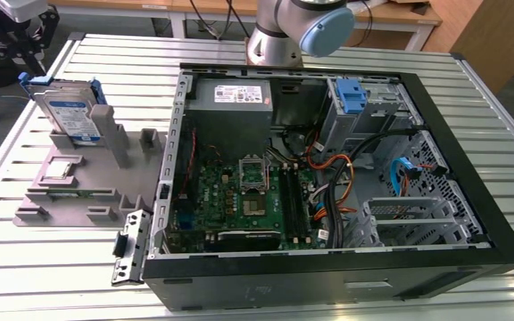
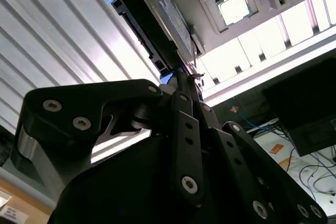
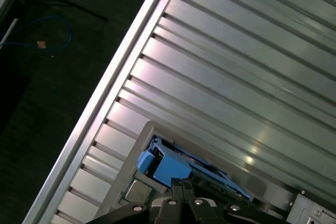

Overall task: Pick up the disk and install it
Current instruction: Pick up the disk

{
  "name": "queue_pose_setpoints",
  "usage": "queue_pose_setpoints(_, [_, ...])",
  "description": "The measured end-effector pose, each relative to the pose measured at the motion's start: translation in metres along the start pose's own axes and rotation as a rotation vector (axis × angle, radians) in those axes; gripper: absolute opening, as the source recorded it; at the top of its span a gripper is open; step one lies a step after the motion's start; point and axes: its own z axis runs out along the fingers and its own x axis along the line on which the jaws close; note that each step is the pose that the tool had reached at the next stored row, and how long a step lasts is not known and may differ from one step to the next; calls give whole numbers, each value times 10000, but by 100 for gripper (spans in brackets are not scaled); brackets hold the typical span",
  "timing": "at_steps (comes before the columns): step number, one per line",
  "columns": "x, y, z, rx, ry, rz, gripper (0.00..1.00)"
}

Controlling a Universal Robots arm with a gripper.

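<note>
The disk point(image 1: 67, 114) stands on edge in a slot of the grey fixture point(image 1: 92, 184) at the exterior view's left, its white-and-blue label facing out and blue rails along its sides. My gripper point(image 1: 29, 69) hangs just above the disk's far upper corner, by the blue rail end. In both wrist views the fingers lie together, shut, with the tips point(image 2: 182, 74) point(image 3: 181, 183) right at the end of the disk point(image 2: 157, 24) point(image 3: 168, 169). Whether they touch the rail I cannot tell.
A small square silver chip point(image 1: 59, 168) point(image 2: 233, 6) lies in a pocket of the fixture. The open computer case point(image 1: 471, 200) takes up the middle and right of the slatted metal table point(image 1: 61, 274), with a blue-latched drive bay point(image 1: 351, 97) at its far side.
</note>
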Motion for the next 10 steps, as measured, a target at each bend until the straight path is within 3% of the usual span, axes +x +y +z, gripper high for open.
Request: queue_pose_setpoints(10, [0,-1,14,-55,86,-1522,10])
